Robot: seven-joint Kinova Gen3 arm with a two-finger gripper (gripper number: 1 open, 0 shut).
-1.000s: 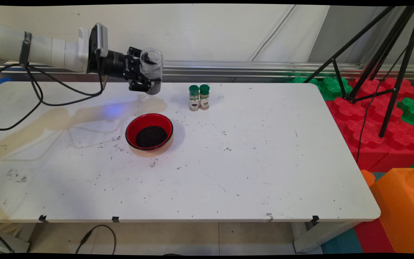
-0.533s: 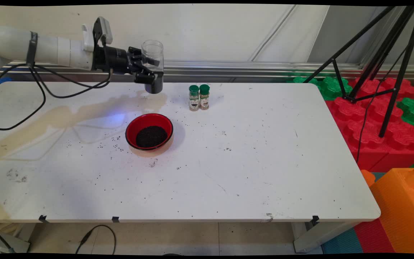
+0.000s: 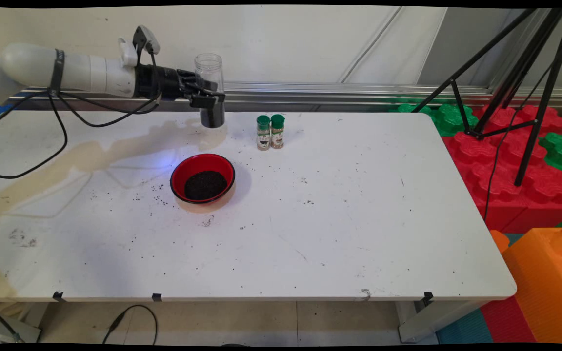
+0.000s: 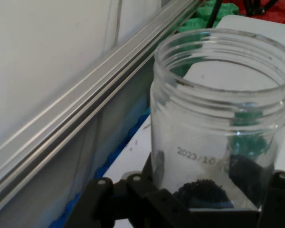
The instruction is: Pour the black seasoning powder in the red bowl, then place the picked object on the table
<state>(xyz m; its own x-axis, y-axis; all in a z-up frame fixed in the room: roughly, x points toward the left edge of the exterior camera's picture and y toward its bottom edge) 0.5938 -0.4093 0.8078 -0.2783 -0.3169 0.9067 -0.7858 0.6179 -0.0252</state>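
Your jaws (image 3: 207, 96) are closed on the clear jar (image 3: 210, 90), gripping it low on its body. It stands upright with its open mouth on top, clear of the counter (image 3: 310, 219) near the far edge. In the hand view the jar (image 4: 218, 123) fills the frame just ahead of the jaws (image 4: 199, 199), with a small heap of dark grains on its bottom and a printed date on its wall.

Below the jaws and a little nearer the camera sits the red bowl (image 3: 203, 178), holding a mound of the same dark grains. Off to the side of the jaws that faces away from the arm, two green-capped spice bottles (image 3: 270, 131) stand touching each other, near but not against the jar. Loose grains are scattered on the counter around the bowl.

With the jar held like this, keep it level and move slowly: the wall is smooth plastic and likely slippery, so any jerk could let it twist in the grip. Keep well clear of the spice bottles, which look easy to topple.
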